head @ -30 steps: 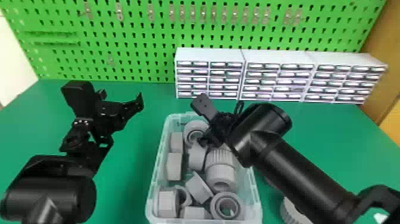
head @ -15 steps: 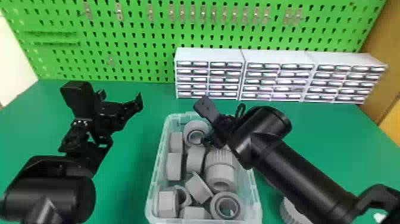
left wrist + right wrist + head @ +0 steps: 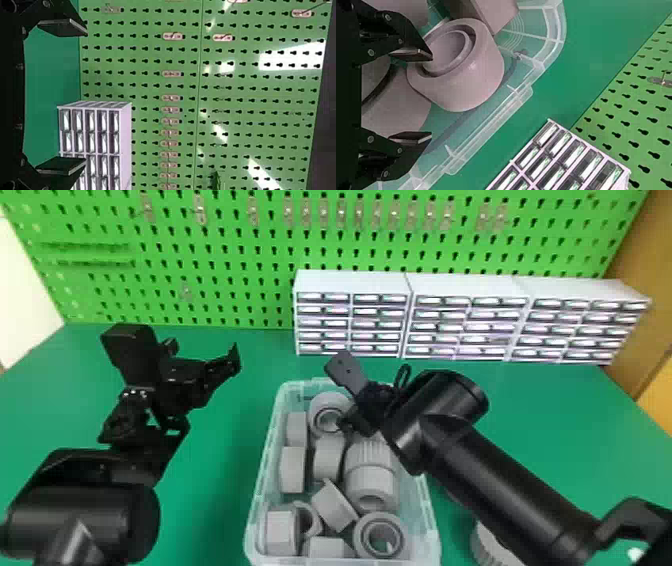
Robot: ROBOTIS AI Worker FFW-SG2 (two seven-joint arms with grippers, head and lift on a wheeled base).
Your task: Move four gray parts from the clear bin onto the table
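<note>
Bin [image 3: 429, 522] of gray parts [image 3: 334, 506], right gripper [image 3: 337, 392] above, left gripper [image 3: 204, 350] well apart, both jaws open

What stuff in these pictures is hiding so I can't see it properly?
- Head view: the bin's near end, cut off by the bottom edge.
- Head view: some of the gray part outside the bin, behind the right arm and cut off below.
- Head view: how many pieces lie deeper, under the top ones.
</note>
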